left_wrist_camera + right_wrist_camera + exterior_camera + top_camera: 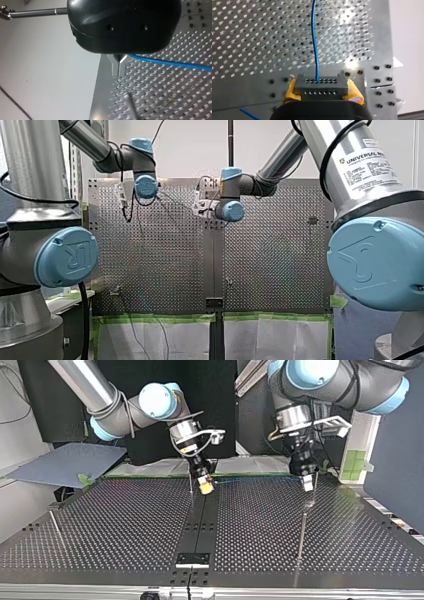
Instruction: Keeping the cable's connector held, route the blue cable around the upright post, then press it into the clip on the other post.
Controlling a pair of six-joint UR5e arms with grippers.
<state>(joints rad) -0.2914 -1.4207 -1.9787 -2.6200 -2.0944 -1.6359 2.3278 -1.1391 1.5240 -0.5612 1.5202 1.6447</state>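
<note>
You had the first condition met: your right claw (205,486) was closed on the grey connector (321,86), its yellow pads pressed against the connector's two ends. It sat above the middle strip of the tabletop (125,525), toward the edge farthest from the top view's camera. From the connector the blue cable (314,37) ran almost straight, clear of the tabletop, to your left claw (119,68), whose metal fingers were pinched narrow on it near that same far edge. As far as the pictures showed, the routing was all ahead of you, since the cable bent around no post. A thin post (191,483) stood just beside the right claw and another post (302,530) stood on the camera's side of the left claw; I could not see either touching the cable. A third post (56,529) near the tabletop's left edge in the top view carried a small fitting, which I took for the clip (52,506). It was well apart from the cable, so the pressing-in was left too. The label (370,162) on your right arm read "UNIVERSAL" and then a word cut short, with the finer print unreadable. The blue joint cap (66,256) on your left arm bore a UR mark.
</note>
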